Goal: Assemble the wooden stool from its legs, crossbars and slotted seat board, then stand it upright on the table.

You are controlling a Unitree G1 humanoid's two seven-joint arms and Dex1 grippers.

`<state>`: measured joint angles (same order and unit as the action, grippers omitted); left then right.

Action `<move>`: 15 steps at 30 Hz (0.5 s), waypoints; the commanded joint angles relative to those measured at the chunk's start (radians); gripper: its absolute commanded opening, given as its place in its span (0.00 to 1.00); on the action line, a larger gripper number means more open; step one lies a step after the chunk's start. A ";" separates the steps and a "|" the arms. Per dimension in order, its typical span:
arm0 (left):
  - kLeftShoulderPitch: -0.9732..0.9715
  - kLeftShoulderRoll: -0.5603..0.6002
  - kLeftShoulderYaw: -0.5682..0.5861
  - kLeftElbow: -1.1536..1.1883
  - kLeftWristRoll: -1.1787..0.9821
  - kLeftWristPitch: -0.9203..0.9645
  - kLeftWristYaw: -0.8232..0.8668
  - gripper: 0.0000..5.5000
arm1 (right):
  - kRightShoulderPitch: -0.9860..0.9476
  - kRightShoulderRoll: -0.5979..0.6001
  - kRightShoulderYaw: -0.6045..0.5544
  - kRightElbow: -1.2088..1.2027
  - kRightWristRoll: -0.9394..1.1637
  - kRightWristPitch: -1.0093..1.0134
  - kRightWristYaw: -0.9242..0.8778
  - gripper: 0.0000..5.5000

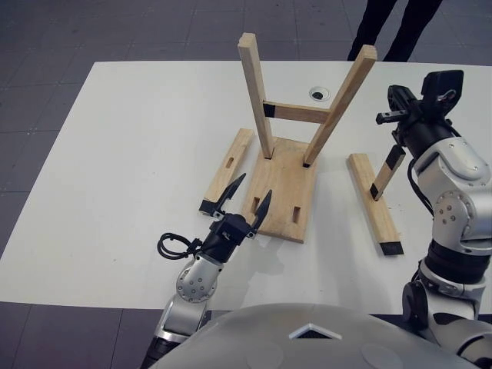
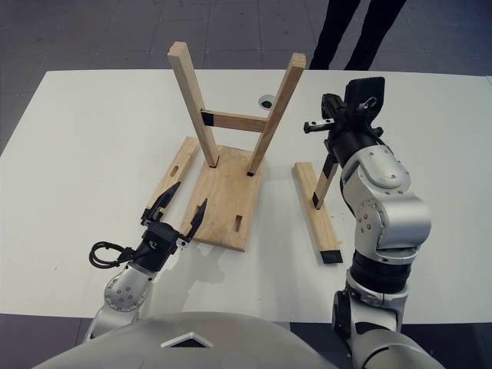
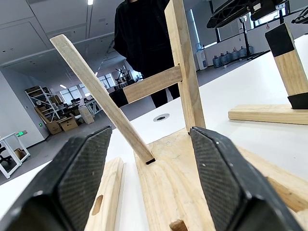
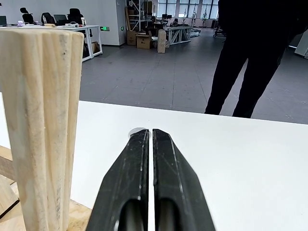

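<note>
Two joined pale wooden legs stand in the slotted wooden seat board in the middle of the white desk, the left gripper holds its fingers spread at the board's near edge, and the right gripper has its fingers pressed together on nothing, so the next move is probably to grasp a loose wooden leg for a free slot.

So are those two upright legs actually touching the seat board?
Touching. The left wrist view shows the slanted leg ending inside a slot in the seat board, and the straighter leg standing on it.
</note>
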<state>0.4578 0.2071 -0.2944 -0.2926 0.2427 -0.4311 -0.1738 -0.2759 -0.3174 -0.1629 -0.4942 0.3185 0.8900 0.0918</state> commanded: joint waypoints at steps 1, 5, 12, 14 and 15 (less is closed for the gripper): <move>-0.010 0.002 -0.003 -0.002 0.010 0.003 0.006 0.55 | -0.005 0.002 0.005 -0.009 0.001 0.009 0.006 0.02; -0.015 0.003 -0.001 0.003 0.007 0.003 0.007 0.55 | -0.057 0.008 -0.015 -0.035 0.010 -0.005 -0.001 0.02; -0.017 0.004 -0.001 0.001 0.006 0.005 0.008 0.55 | -0.127 0.019 -0.024 -0.083 0.010 -0.025 -0.012 0.02; -0.016 0.005 0.000 0.000 0.006 0.006 0.008 0.55 | -0.121 0.026 -0.021 -0.082 0.011 -0.016 -0.013 0.02; -0.013 0.005 0.000 -0.002 0.005 0.006 0.008 0.55 | -0.104 0.029 -0.014 -0.076 0.006 -0.017 -0.011 0.02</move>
<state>0.4451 0.2072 -0.2980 -0.2923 0.2425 -0.4310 -0.1722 -0.3851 -0.2943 -0.1828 -0.5672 0.3214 0.8673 0.0822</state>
